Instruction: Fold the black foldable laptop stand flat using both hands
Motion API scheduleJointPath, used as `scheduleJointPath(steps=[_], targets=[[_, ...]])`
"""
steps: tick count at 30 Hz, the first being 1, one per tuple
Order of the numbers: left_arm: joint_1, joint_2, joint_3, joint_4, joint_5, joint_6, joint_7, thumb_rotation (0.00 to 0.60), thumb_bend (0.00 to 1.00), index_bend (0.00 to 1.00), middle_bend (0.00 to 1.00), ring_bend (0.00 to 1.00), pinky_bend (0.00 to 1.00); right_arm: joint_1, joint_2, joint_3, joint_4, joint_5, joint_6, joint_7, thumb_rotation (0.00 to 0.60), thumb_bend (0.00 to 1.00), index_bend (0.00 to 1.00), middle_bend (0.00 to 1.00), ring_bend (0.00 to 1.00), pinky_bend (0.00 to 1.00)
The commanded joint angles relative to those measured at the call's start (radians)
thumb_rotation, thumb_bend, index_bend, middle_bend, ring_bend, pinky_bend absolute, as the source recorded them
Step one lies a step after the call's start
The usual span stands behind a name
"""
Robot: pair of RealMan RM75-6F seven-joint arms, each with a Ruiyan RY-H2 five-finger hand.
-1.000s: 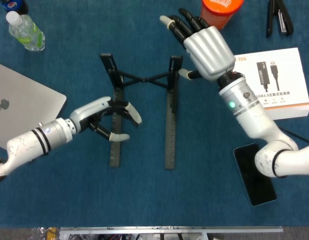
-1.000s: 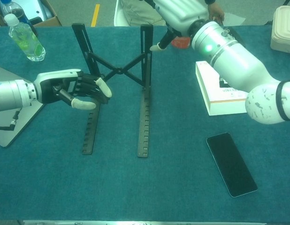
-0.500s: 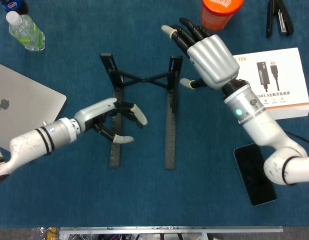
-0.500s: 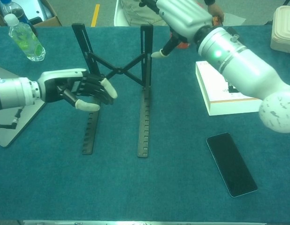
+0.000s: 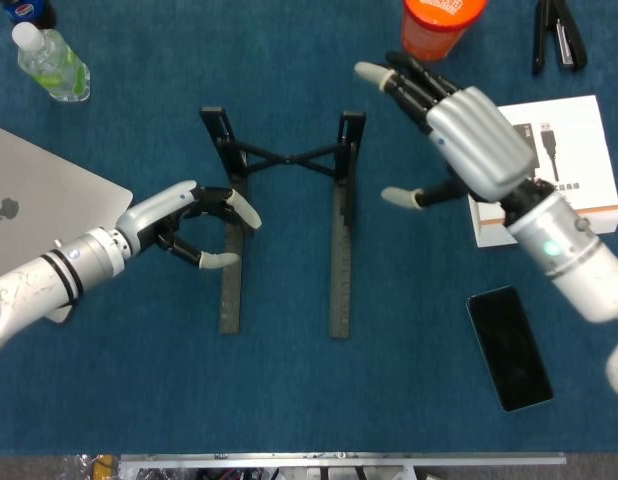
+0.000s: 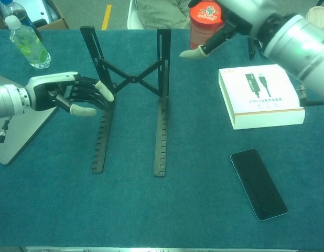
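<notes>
The black laptop stand point(image 5: 338, 250) stands unfolded on the blue table, two notched rails joined by a crossed brace point(image 6: 132, 80) between its uprights. My left hand point(image 5: 174, 215) hovers just left of the left rail point(image 6: 100, 142), with fingers and thumb curved and apart and nothing in them. In the chest view its fingertips point(image 6: 105, 92) lie close to the left upright without gripping it. My right hand point(image 5: 474, 140) is raised to the right of the right rail, fingers spread, holding nothing. The chest view shows its thumb point(image 6: 200, 51) beside the right upright, with the rest of the right hand point(image 6: 246, 16) cut off at the top edge.
A silver laptop point(image 5: 39, 215) lies at the far left, with a water bottle point(image 5: 51, 62) behind it. An orange cup point(image 5: 441, 22) stands at the back. A white box point(image 6: 261, 97) and a black phone point(image 5: 509, 347) lie to the right. A black clip point(image 5: 559, 35) sits at the back right.
My left hand drew back leftward off the left rail. My right hand swung right and away from the right upright, uncovering the white box. The stand has not moved.
</notes>
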Motion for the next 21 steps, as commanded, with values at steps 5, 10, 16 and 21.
scheduleJointPath(steps=[5, 10, 16, 21], targets=[[-0.022, -0.046, -0.021, 0.042, 0.005, -0.022, -0.038, 0.600, 0.24, 0.36, 0.38, 0.22, 0.20, -0.035, 0.171, -0.033, -0.126, -0.075, -0.129, 0.315, 0.600, 0.09, 0.00, 0.13, 0.04, 0.21], [-0.032, -0.067, -0.032, 0.063, 0.003, -0.031, -0.047, 0.600, 0.24, 0.36, 0.38, 0.22, 0.20, -0.034, 0.227, -0.057, -0.143, -0.118, -0.200, 0.470, 0.600, 0.09, 0.00, 0.13, 0.04, 0.21], [-0.036, -0.076, -0.038, 0.091, -0.011, -0.053, -0.013, 0.600, 0.24, 0.36, 0.38, 0.22, 0.20, -0.025, 0.258, -0.096, -0.139, -0.168, -0.277, 0.614, 0.600, 0.11, 0.00, 0.13, 0.04, 0.21], [-0.027, -0.071, -0.040, 0.101, -0.032, -0.069, 0.033, 0.600, 0.24, 0.36, 0.38, 0.22, 0.20, -0.014, 0.255, -0.127, -0.116, -0.204, -0.317, 0.673, 0.600, 0.11, 0.00, 0.13, 0.04, 0.21]])
